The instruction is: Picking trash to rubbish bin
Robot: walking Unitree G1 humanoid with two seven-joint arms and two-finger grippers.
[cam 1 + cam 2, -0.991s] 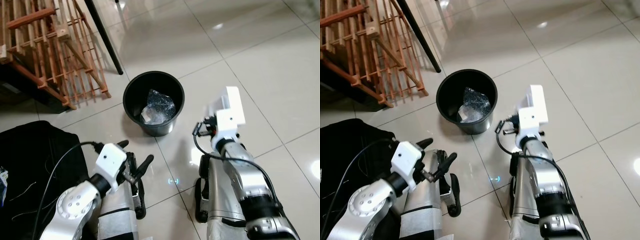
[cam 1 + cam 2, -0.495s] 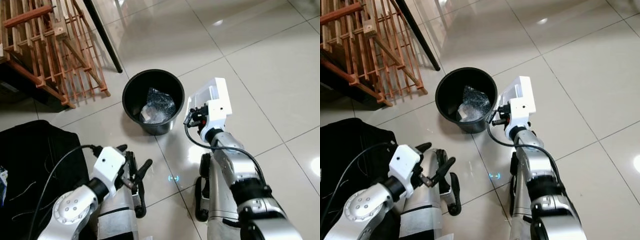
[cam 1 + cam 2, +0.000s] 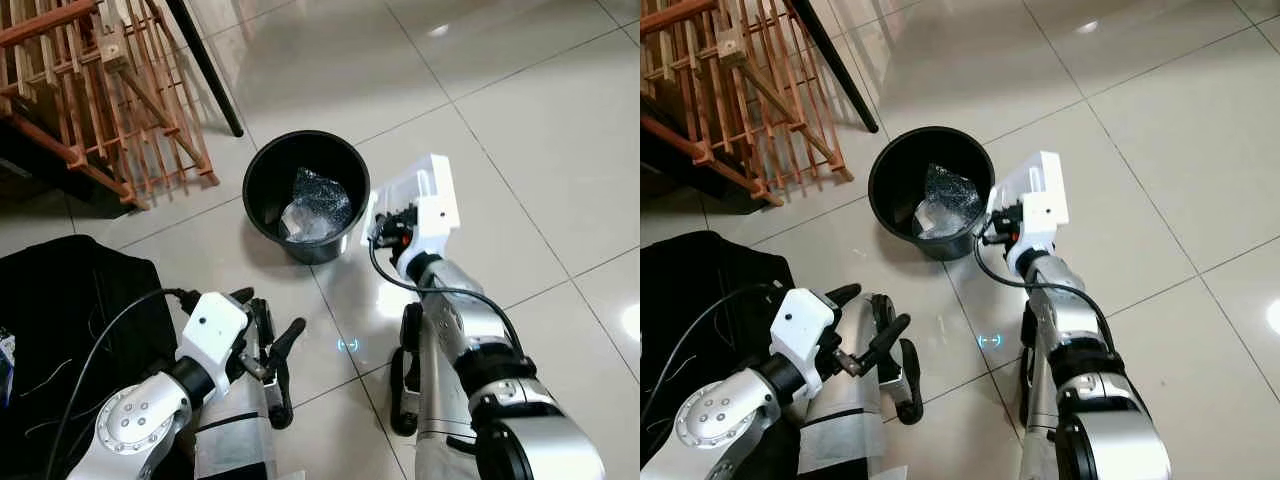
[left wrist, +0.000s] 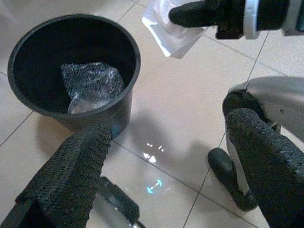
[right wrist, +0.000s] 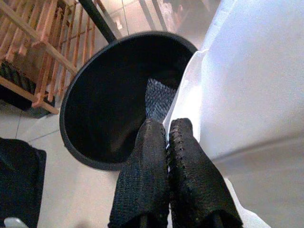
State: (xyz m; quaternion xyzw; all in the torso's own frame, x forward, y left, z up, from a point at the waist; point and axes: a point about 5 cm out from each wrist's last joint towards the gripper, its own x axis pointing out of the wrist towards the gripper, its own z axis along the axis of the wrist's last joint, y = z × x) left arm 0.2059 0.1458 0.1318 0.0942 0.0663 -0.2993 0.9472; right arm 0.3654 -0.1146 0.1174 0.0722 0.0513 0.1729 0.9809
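Observation:
A round black rubbish bin (image 3: 262, 176) stands on the tiled floor with a crumpled piece of bubble wrap (image 3: 316, 205) inside it. My right gripper (image 5: 167, 130) is shut on a clear plastic box (image 5: 237, 80). It holds the box just beside the bin's right rim, above floor level. In the left wrist view the box (image 4: 172, 37) hangs from the right gripper's black fingers (image 4: 192, 13), beside the bin (image 4: 127, 57). My left gripper (image 3: 268, 340) is open and holds nothing, low in front of my legs and short of the bin.
A wooden slatted rack (image 3: 100, 90) leans at the back left, with a black pole (image 3: 205, 65) slanting beside it. A black bag (image 3: 60, 310) lies on the floor at my left. My own feet (image 3: 403, 385) are one by the right arm, the other by the left gripper.
My right arm has swung left with the plastic box, from over the open floor to the bin's right rim. The left gripper has hardly moved.

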